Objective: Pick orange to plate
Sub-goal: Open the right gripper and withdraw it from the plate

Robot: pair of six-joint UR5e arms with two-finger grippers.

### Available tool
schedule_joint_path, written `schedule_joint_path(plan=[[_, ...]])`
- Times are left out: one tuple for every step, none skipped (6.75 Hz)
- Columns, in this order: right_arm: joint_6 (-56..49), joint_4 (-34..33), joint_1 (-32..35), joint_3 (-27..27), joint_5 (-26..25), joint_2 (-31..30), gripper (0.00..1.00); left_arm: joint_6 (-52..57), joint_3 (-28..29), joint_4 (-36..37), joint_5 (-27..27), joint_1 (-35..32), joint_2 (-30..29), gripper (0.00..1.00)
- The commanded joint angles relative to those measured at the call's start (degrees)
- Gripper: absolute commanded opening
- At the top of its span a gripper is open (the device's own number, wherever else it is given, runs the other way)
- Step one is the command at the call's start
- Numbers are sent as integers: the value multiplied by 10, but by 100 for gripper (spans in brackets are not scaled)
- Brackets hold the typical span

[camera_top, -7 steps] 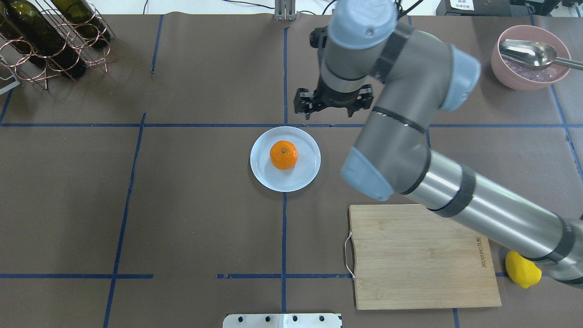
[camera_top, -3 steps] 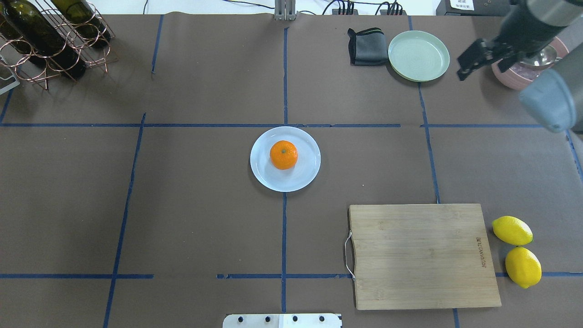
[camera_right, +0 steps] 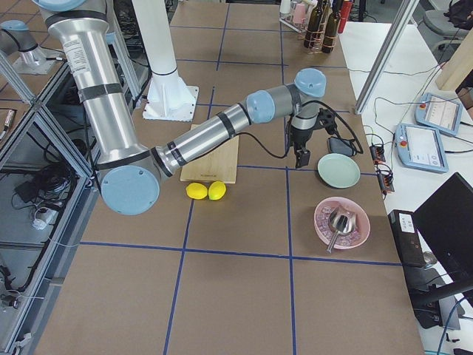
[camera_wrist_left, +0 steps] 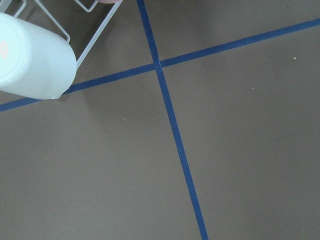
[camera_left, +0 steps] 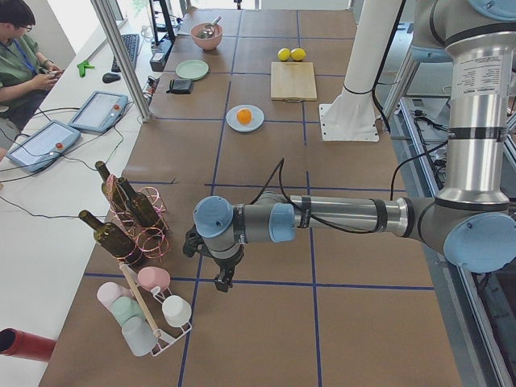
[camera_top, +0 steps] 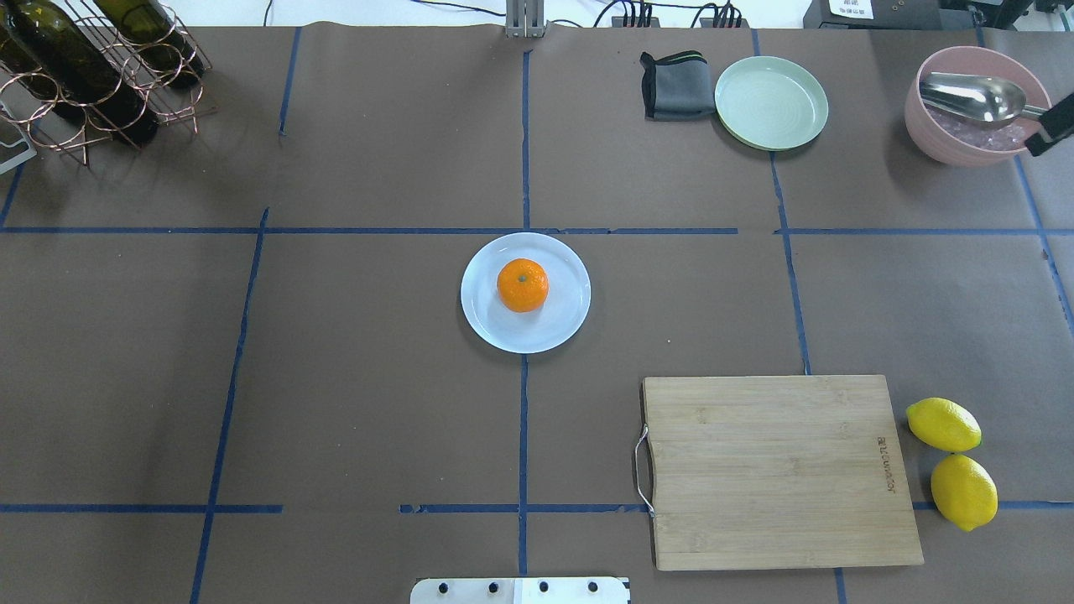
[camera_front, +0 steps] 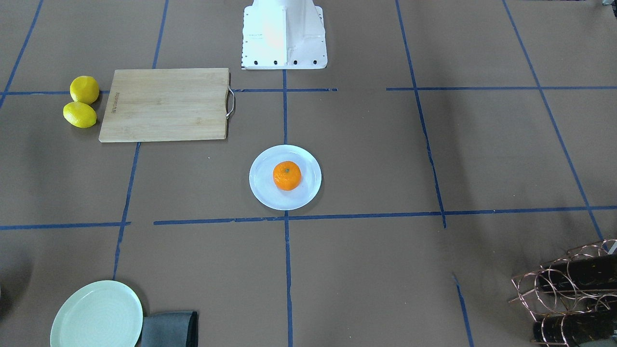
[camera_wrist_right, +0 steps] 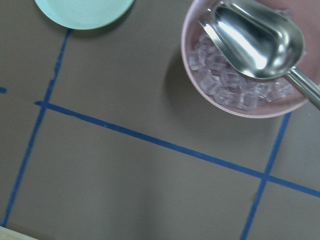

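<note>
Orange (camera_top: pixel 522 285): sits near the middle of the plate (camera_top: pixel 558 325), stem spot up, with no claw touching it.
Plate: lies at table centre in the overhead view, over a tape crossing, and carries nothing else.
Right gripper (camera_right: pixel 301 157): hangs over bare table between the green plate (camera_top: pixel 771 102) and the pink bowl (camera_top: pixel 931 143), at 2 o'clock from the plate and well apart from it. Only a dark sliver shows at the overhead view's edge, so fingers apart or together cannot be told. No fruit shows in it.
Left gripper (camera_left: pixel 221 279): hangs well above the table near the cups (camera_left: pixel 176 310), at 6 o'clock from the plate in the left-end view and far off. Its claws are open and hold nothing.
Bystanders: the board (camera_top: pixel 776 470) lies at 4 o'clock from the plate, with two lemons (camera_top: pixel 943 424) just past its far edge.
Progress: the placing looks done, judging by how the fruit lies. No handling seems left for either arm.
</note>
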Motion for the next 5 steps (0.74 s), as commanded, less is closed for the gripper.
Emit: schedule_joint_path(plan=[[-124, 1, 68, -99, 9, -13, 100, -27, -4, 0, 0, -3, 1, 100], [-125, 2, 97, -117, 30, -25, 100, -28, -5, 0, 1, -4, 1, 100], [-117, 19, 100, -116, 29, -46, 100, -27, -5, 0, 1, -4, 0, 100], [-109, 34, 106, -104, 27, -71, 100, -27, -5, 0, 1, -4, 1, 100], [-107, 96, 114, -102, 24, -98, 100, -27, -5, 0, 1, -5, 1, 100]])
